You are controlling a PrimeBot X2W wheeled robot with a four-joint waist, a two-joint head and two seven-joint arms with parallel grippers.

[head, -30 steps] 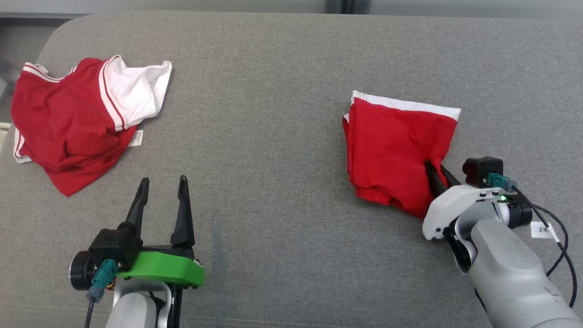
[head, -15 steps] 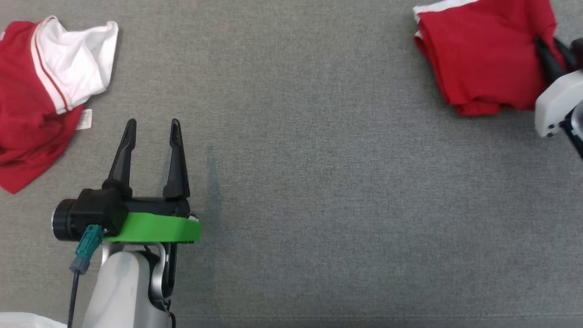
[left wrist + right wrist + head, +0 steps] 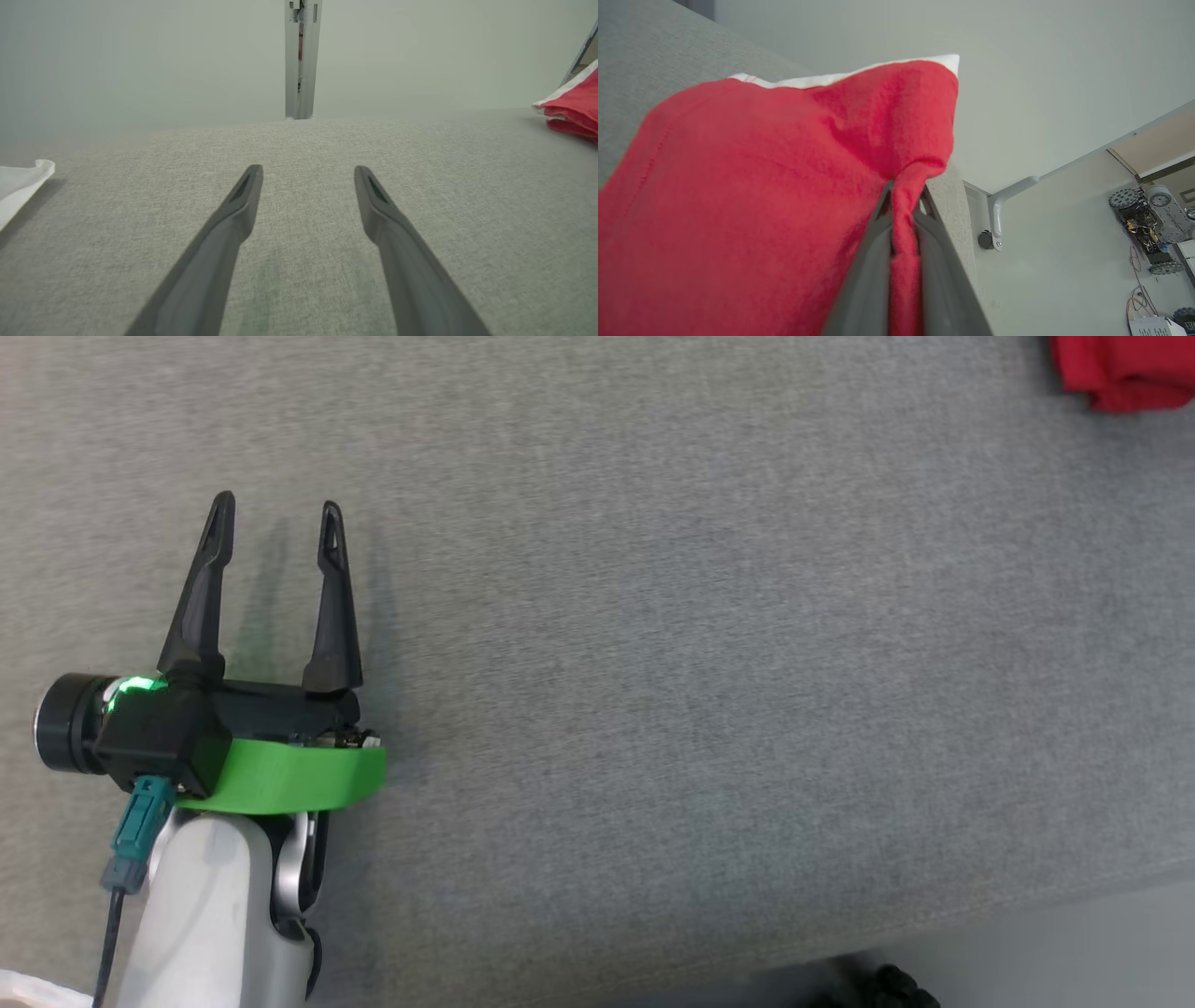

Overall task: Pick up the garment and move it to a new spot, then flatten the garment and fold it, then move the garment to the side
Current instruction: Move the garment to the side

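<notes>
Item, nearest: left gripper (image 3: 276,509), fingers spread wide and empty, held low over bare grey upholstery (image 3: 700,663); finger spread unchanged from a second ago. Item: the upholstery itself, a broad padded surface. Its front edge and a strip of pale floor (image 3: 1074,933) are newly in the head view, because the head camera has swung and the whole picture has slid with it. Item, farther right: the red garment (image 3: 761,177) with white trim, folded to a compact packet. A second ago it lay mid-right in the head view; now its corner sits at that view's top right, a shift owed at least partly to the camera. Item: right gripper (image 3: 906,196), fingers pressed together on a bunched fold at the garment's edge, the same pinch as before. Item, far left: a scrap of white cloth (image 3: 18,182). Beyond: pale wall (image 3: 140,60), metal post (image 3: 302,56). Assessment: folding looks done; the sideways carry appears under way, release outstanding.
</notes>
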